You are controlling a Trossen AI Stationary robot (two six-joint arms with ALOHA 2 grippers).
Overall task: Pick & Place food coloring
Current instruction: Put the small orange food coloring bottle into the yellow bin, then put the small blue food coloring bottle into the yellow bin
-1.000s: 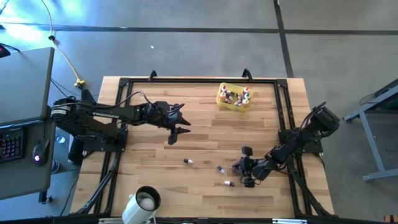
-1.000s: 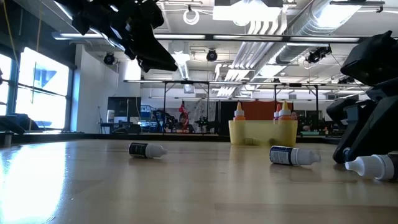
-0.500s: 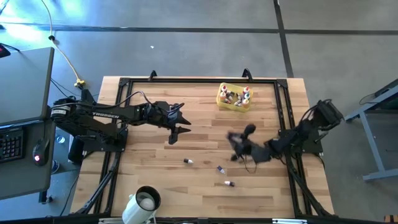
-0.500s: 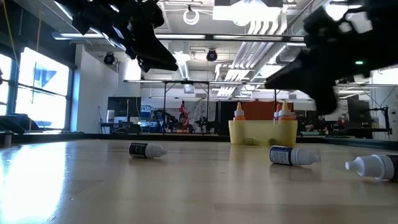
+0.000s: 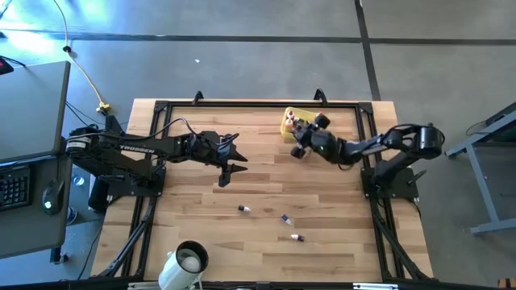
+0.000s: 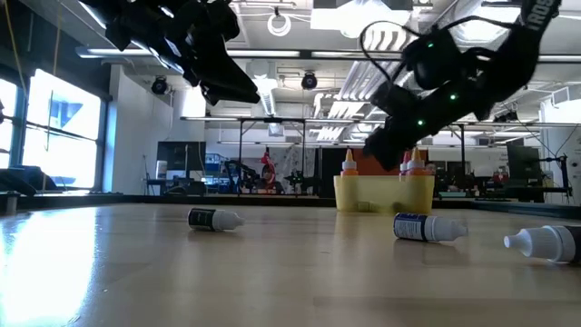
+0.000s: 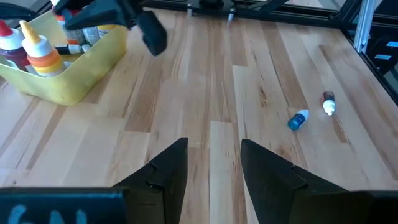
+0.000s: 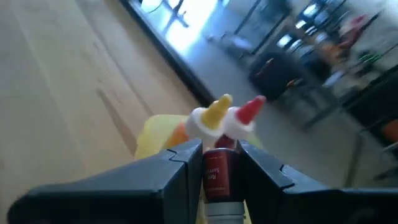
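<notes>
My right gripper (image 5: pixel 301 138) hangs above the near edge of the yellow tray (image 5: pixel 292 118) and is shut on a small red-labelled bottle (image 8: pixel 218 175). The tray holds several bottles with orange, yellow and red caps (image 7: pixel 38 48) standing up in it. Three more small bottles lie on their sides on the wood: one (image 5: pixel 243 209), a blue one (image 5: pixel 285 218) and one nearest the front (image 5: pixel 297 238). My left gripper (image 5: pixel 230 163) is open and empty, held above the table left of centre. My right gripper pinches the red-labelled bottle by its body (image 8: pixel 217 163) between its two fingers (image 8: pixel 180 167). The bottle lies along the fingers. The arm comes from the table's right side, slanting down. The bottle is lifted clear, above the tray's rim (image 8: pixel 160 133).
A white mug (image 5: pixel 187 262) lies at the table's front left corner. A black frame (image 5: pixel 242 105) runs round the tabletop. Bare wood stretches between the tray and the three loose bottles.
My right gripper has risen from the table near the loose bottles at the front right. It has swung toward the far edge, up to the yellow tray. The three bottles on the wood have stayed where they were.
</notes>
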